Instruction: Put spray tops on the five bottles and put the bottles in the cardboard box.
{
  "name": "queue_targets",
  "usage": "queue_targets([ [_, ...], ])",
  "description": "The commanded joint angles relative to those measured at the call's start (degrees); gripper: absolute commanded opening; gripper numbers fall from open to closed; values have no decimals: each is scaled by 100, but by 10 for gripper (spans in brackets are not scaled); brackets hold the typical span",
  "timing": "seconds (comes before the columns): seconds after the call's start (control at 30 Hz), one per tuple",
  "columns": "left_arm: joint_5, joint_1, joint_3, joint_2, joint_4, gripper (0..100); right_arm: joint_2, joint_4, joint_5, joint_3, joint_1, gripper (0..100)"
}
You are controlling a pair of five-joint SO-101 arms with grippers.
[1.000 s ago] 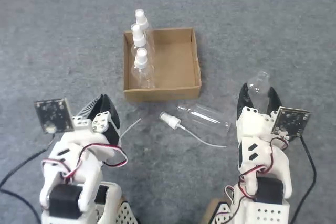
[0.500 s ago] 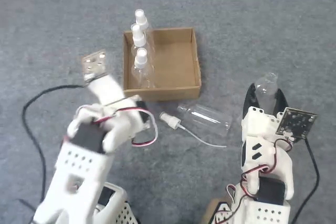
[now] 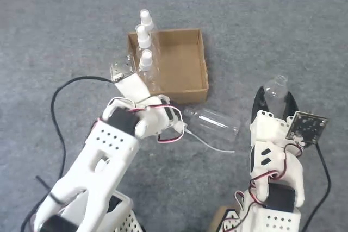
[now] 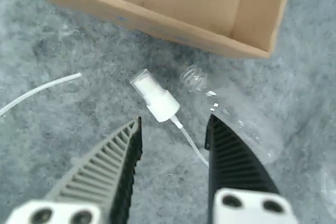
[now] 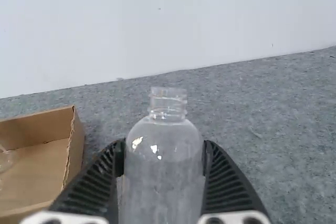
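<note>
Three capped bottles (image 3: 145, 61) sit in the box (image 3: 185, 66); your right gripper (image 3: 274, 99) clamps an open bottle (image 5: 165, 140); your left gripper (image 4: 175, 120), fingers apart, hovers over the spray top (image 4: 156, 99); you'll likely want to drop and close on it next.

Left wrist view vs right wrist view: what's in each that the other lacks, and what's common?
Left wrist adds: the spray top with its dip tube, lying on the carpet just ahead of the open left end effector; the capless lying bottle beside it; a separate loose tube.
Right wrist adds: the capless upright bottle clamped in the right end effector, and a pale wall behind.
Both: the cardboard box and the grey carpet.
</note>
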Motion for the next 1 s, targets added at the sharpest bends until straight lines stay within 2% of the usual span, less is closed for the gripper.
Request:
queue_targets([
  [0.0,62,44,-330,413,-316,190,-110,-286,-35,-26,57,9],
  [0.33,123,44,-277,914,-730,190,-110,-295,-35,-26,57,9],
  [0.57,229,53,646,914,-2040,190,-110,-295,-35,-26,57,9],
  [0.97,229,53,1508,923,-3411,190,-110,-295,-35,-26,48,11],
])
